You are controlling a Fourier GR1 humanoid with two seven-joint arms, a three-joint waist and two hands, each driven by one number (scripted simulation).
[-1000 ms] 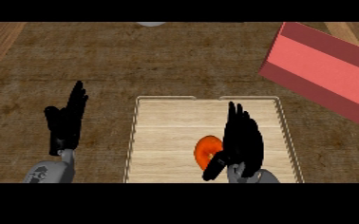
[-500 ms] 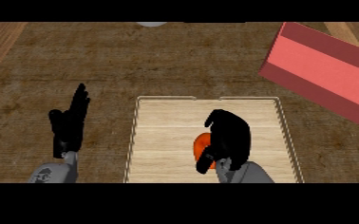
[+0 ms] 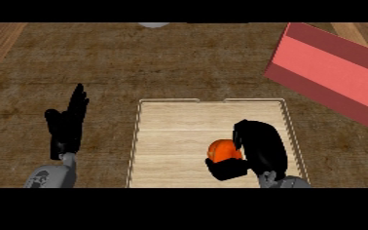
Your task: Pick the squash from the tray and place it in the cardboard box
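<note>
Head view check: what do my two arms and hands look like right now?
Both hands are matte black with slim fingers: the left hand and the right hand. Each sits on a grey forearm with a rounded wrist. No cables or sleeves show; the left forearm has a dark marking.

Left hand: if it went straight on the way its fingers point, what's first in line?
Looks free. The left hand rests open left of the tray, fingers aimed up-view over the bare wooden counter. Only a grey object sits at the far edge, somewhat right of that line; depth is unclear.
</note>
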